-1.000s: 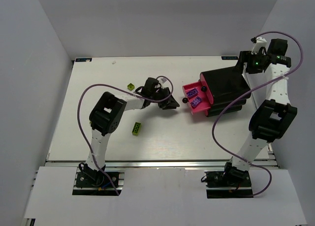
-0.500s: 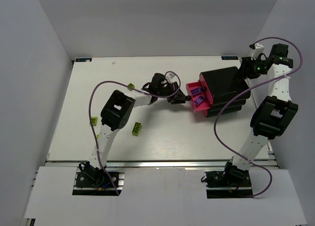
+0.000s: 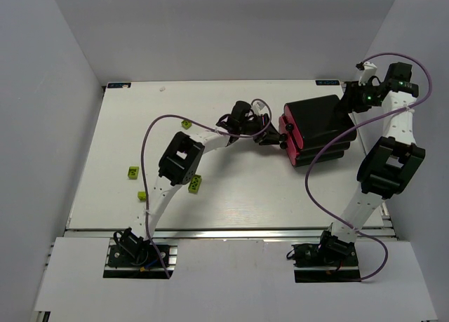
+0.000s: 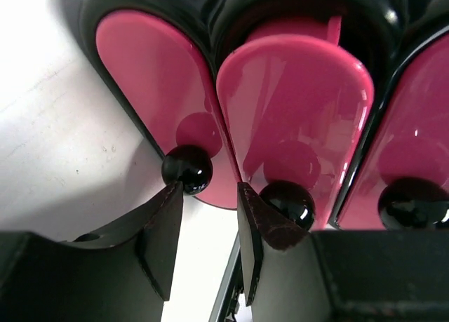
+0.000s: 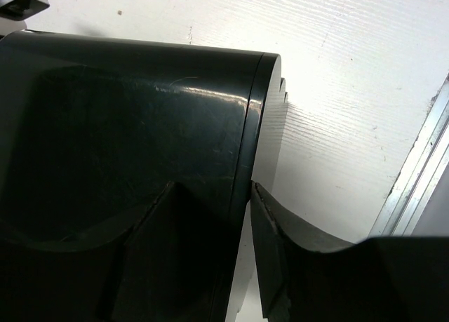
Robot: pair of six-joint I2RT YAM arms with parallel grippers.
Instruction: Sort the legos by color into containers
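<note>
Seating drawers: we judge the step in hand to be shutting the drawers [image 3: 287,128]. All three pink fronts sit against the cabinet [image 3: 319,129], the middle one a little proud of its neighbours.
left claw [image 4: 207,196]: spread, with nothing between the fingers. One fingertip touches the left knob [image 4: 186,169] from below; the other sits just beside the middle knob [image 4: 286,201].
right claw [image 5: 214,192]: at the cabinet's rear, fingers part-way apart on either side of its back edge. We cannot tell whether they pinch it or only brace it.
legos [image 3: 132,172]: four lime ones lie loose on the table [image 3: 105,125], all on its left half. None shows in a drawer, since no drawer stands open.
governing relation: the legos lie to the left of the left claw and nearer the bases, back along its own arm. The oblong lego [image 3: 194,184] rests just beside that arm's middle link, well apart from the claw.
long axis: the oblong lego runs roughly near-to-far, slightly tilted. We judge that the fingers should close across its short side.
nearer arm: the left. The right arm stands beyond the cabinet, well apart from every lego.
next move: we judge that the left claw must back off the knobs, and a drawer must be drawn out before any lime lego can be dropped.
</note>
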